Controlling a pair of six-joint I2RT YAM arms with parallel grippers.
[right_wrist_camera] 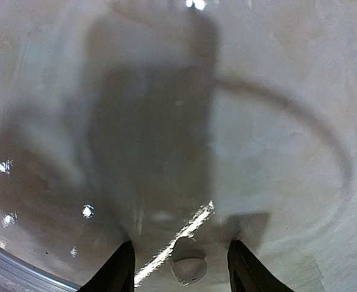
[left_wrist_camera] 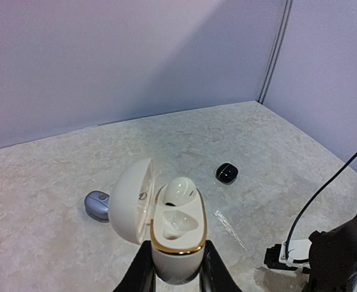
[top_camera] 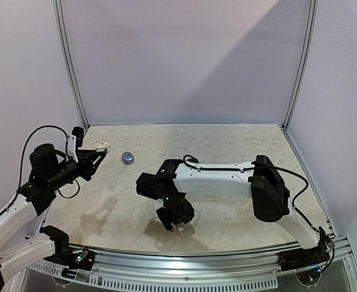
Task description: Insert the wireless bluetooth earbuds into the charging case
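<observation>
My left gripper (left_wrist_camera: pixel 176 254) is shut on a white charging case (left_wrist_camera: pixel 175 243) with a gold rim, held above the table with its lid (left_wrist_camera: pixel 129 199) swung open to the left. One white earbud (left_wrist_camera: pixel 181 190) sits in the case's far socket; the near socket (left_wrist_camera: pixel 177 224) is empty. In the top view that case (top_camera: pixel 103 146) is at the far left. A second white earbud (right_wrist_camera: pixel 189 269) lies on the table between the fingers (right_wrist_camera: pixel 120 271) of my right gripper (right_wrist_camera: pixel 180 244). That gripper is open, with a gap on both sides of the earbud. From above, the right gripper (top_camera: pixel 177 222) hovers low near the table's front.
A closed lavender case (top_camera: pixel 128 157) lies on the table just right of the held case (left_wrist_camera: pixel 97 204). A small black case (left_wrist_camera: pixel 226 173) lies farther out. The right arm (top_camera: pixel 214 177) stretches across the middle of the table. Wall panels enclose the back and sides.
</observation>
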